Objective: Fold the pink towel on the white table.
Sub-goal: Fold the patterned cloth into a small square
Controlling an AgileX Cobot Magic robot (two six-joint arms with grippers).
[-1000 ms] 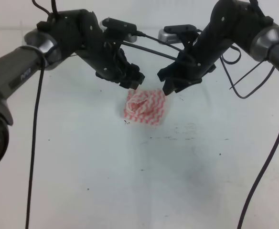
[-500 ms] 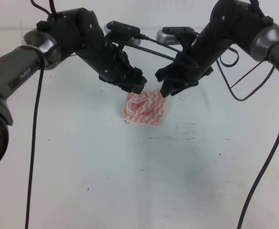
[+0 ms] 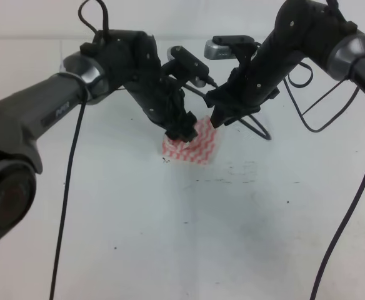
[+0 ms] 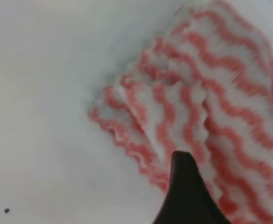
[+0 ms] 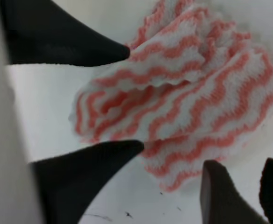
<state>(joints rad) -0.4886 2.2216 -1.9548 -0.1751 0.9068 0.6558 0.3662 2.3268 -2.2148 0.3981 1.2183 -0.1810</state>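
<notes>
The towel lies on the desk as a small, loosely bunched packet, so most folding seems done but the layers are uneven. The left jaws sit on its 10 o'clock part; their opening I cannot tell. The right jaws are open just beside its 1 o'clock corner, gripping nothing.

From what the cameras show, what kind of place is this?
Probably a robot test bench: a plain scuffed white table, two black arms with loose cables, and only a pink towel as work piece.

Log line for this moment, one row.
pink towel bunched on white table | left gripper pressing towel, state unclear | right gripper open, beside towel corner
</notes>
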